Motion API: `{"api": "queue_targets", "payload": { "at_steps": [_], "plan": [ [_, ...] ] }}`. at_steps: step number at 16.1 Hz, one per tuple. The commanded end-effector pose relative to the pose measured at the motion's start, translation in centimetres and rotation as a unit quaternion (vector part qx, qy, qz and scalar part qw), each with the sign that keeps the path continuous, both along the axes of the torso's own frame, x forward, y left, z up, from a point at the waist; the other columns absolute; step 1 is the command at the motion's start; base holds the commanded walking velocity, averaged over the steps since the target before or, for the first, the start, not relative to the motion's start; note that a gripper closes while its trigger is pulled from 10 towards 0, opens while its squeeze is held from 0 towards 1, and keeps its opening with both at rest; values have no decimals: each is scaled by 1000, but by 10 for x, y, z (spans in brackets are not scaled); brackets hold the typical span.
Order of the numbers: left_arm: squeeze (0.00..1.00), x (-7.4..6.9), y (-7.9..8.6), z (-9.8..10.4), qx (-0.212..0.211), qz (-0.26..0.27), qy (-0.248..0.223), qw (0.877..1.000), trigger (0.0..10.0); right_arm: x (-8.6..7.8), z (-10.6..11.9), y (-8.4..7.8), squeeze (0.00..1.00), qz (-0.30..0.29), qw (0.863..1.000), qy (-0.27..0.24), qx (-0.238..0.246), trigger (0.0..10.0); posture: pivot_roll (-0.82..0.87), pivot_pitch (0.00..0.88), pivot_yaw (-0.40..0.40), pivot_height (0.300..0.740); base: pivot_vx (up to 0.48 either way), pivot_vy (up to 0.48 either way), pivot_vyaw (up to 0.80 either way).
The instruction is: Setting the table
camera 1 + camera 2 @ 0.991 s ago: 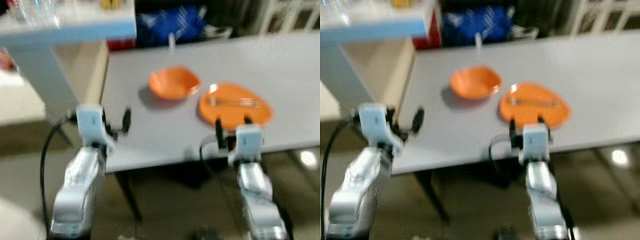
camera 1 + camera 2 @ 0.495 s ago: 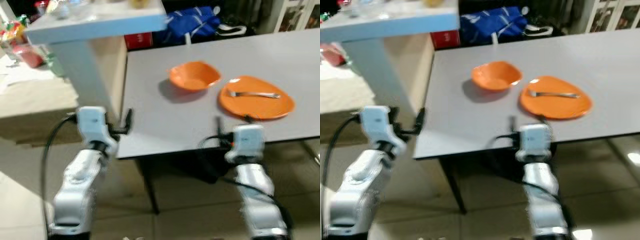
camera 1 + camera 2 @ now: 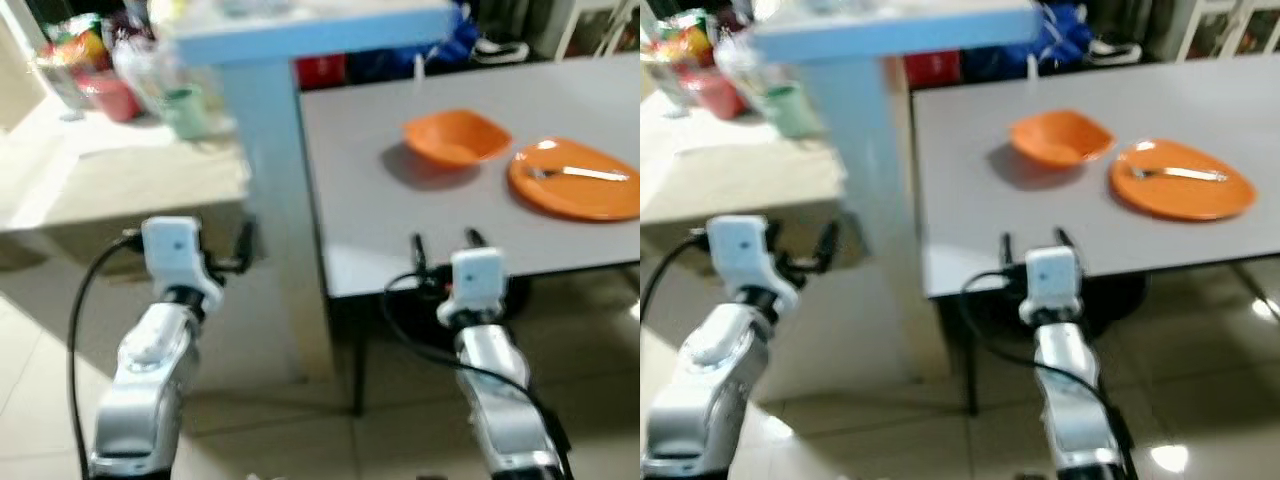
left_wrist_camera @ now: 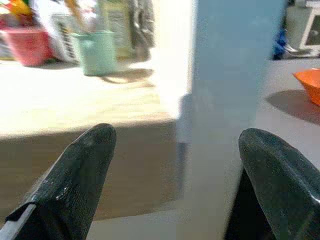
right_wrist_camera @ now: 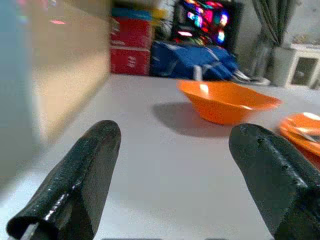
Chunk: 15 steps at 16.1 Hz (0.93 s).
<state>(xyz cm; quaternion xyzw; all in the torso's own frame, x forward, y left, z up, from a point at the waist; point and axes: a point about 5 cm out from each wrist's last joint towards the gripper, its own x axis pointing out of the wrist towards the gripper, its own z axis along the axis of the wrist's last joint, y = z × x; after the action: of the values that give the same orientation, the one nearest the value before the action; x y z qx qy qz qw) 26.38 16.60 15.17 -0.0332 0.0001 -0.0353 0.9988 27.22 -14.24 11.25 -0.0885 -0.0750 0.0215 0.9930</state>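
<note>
A: Shifted since half a second ago: whole view has swung toward 9 o'clock, so orange plate (image 3: 578,182) and orange bowl (image 3: 457,138) now sit nearer the 3 o'clock edge. Camera move, not the dishes.

B: Where on the grey table (image 3: 400,220)?

A: Plate at far 3 o'clock, fork (image 3: 582,174) lying across it. Bowl just beside the plate at its 10 o'clock, apart from it, upright.

B: Grippers?

A: Right gripper (image 3: 443,243) at the table's near edge, fingers spread wide, nothing between them; bowl ahead at its 12 o'clock. Right wrist view: both fingers (image 5: 80,175) apart, bowl (image 5: 227,101) and plate rim beyond.

B: Left?

A: Left gripper (image 4: 175,175) off the table at 9 o'clock, fingers spread, empty, facing a pale blue post (image 3: 270,180).

B: Surroundings?

A: Light wooden counter (image 3: 120,185) at 10 o'clock with a green cup (image 3: 185,110), a red container (image 3: 105,97). Blue bag (image 5: 192,60) behind the table, tiled floor (image 3: 300,430) below. Some blur.
</note>
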Motion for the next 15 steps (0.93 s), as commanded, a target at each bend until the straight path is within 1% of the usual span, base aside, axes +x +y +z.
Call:
{"api": "queue_targets", "payload": {
  "at_steps": [1,6,9,12,15],
  "plan": [
    [0,1,-5,3,-1,-4,-6,1000,10000,1,-2,-6,0,-5,1000,5,1,10000,-146,0,104,740,0,480,0],
    [0,1,-4,5,10,2,-9,1000,10000,3,-4,-1,0,3,1000,7,2,10000,-130,0,104,740,0,480,0],
    [0,1,-3,6,22,7,-14,1000,10000,4,-5,2,0,9,1000,7,4,10000,-124,0,105,740,0,0,0],
    [0,0,-9,8,24,1,-20,1000,10000,5,-6,4,0,18,1000,10,2,10000,-123,0,102,740,0,0,0],
    [0,0,-12,5,11,1,-12,1000,10000,11,14,8,0,36,999,-15,19,10000,-130,0,97,740,429,0,0]
  ]
}}
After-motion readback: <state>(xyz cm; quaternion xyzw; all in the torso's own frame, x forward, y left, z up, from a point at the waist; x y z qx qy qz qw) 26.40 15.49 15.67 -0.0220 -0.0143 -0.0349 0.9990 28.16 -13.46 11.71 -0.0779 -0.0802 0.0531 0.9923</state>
